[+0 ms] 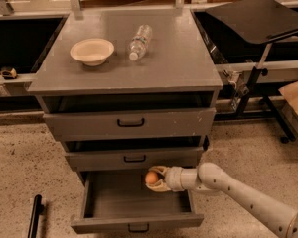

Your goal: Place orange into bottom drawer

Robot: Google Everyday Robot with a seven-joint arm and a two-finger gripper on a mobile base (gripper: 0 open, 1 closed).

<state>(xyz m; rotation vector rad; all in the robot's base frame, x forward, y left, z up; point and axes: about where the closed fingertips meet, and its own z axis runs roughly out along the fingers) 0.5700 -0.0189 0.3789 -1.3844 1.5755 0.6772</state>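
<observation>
Though pushed in at the top drawer [130,123] and the middle drawer [134,158], open lowest down: grey bench [174,63] with three drawers, standing on speckled floor. Pulled well out beneath the other two, the bottom drawer [121,202], a deep grey tray with a small dark handle on its front. Stretched in from the lower right, a pale arm [248,195], forearm level with the gap under the middle drawer. On the bench top, toward the left, an upright cream bowl [92,50]. Just right of it and apart, a clear plastic bottle [139,41] lying on its side. At the arm's tip, the pincer [156,179], closed round the orange [151,177], with one finger curled above and one below. Gripped there, over the back part of the bottom drawer, right of centre, just below the middle drawer's front.
</observation>
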